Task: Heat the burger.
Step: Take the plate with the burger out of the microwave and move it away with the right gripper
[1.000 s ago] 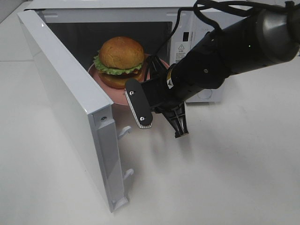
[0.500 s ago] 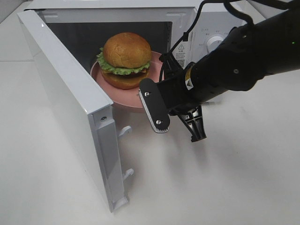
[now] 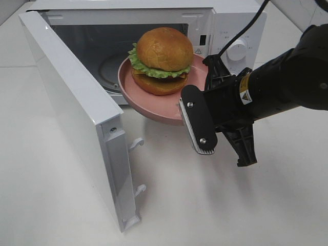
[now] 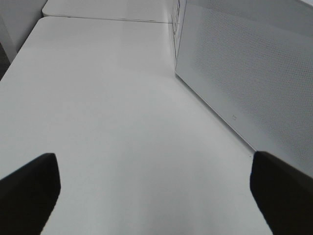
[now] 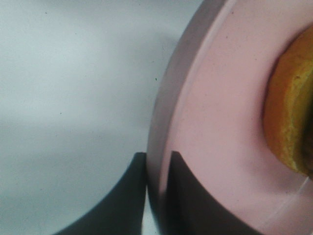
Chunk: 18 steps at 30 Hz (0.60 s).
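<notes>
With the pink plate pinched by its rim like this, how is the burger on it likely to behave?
The burger sits loose and tall on the tilted plate, so it may slide or topple. The right pincer grips only the thin rim, so the plate could pivot under the load. The plate looks rigid and smooth, probably slippery.

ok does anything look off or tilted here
Yes: the pink plate, pinched at its rim by the right gripper, is tilted in front of the open microwave, so the burger leans on it. Nothing looks spilled or damaged.
</notes>
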### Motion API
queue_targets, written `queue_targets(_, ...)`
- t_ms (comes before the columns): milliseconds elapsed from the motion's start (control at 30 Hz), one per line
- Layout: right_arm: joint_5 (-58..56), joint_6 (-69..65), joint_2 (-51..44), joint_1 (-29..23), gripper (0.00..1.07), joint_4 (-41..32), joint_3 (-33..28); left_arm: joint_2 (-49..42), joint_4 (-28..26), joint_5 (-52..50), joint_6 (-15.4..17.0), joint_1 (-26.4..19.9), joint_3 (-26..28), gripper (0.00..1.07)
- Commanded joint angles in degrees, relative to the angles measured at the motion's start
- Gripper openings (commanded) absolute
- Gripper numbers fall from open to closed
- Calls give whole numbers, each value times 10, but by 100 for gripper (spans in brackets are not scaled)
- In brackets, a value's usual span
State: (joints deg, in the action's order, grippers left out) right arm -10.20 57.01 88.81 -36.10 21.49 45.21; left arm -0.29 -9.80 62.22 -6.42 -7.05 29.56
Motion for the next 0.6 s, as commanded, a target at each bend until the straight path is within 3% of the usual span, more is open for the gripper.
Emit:
queue_targets(33, 19, -35, -46, 14, 0, -6, -18, -10, -2, -7, 2, -1, 1, 98)
queue_targets(600, -25, -55, -182, 14, 0, 14, -101, -10, -2, -7, 2, -1, 1, 98)
